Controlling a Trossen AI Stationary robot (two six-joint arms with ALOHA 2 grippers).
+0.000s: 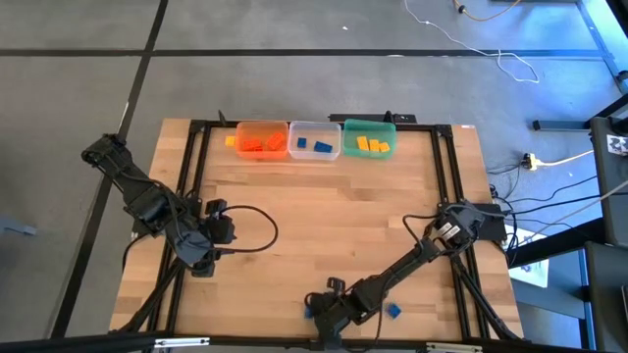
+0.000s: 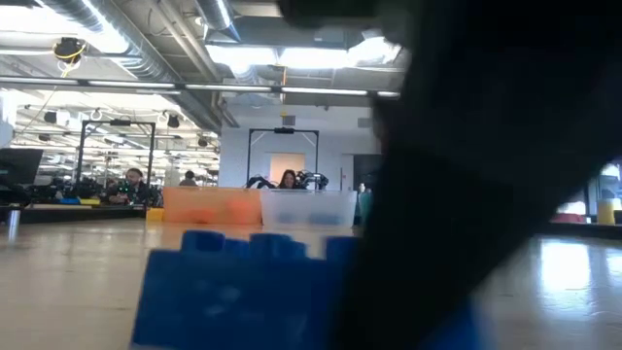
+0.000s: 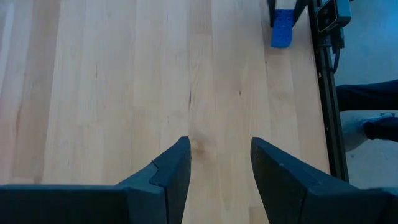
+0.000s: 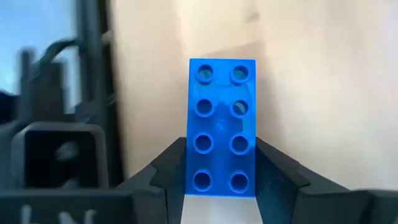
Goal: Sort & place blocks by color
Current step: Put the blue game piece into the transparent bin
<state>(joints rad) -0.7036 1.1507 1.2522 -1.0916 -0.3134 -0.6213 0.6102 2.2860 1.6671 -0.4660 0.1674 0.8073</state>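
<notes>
Two blue blocks sit by the table's near edge from above; my right gripper (image 1: 316, 312) mostly hides one, the other (image 1: 393, 311) lies beside it. Low view: blurry blue brick (image 2: 233, 287), my arm blocks the rest. Right wrist: fingers clamp the brick (image 4: 221, 127). Left gripper (image 3: 219, 168) gapes, empty.

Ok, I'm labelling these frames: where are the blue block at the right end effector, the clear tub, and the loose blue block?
blue block (image 4: 221, 127): right wrist view, studded top face.
clear tub (image 1: 314, 128): high view, far rim.
loose blue block (image 1: 393, 311): high view, top.
</notes>
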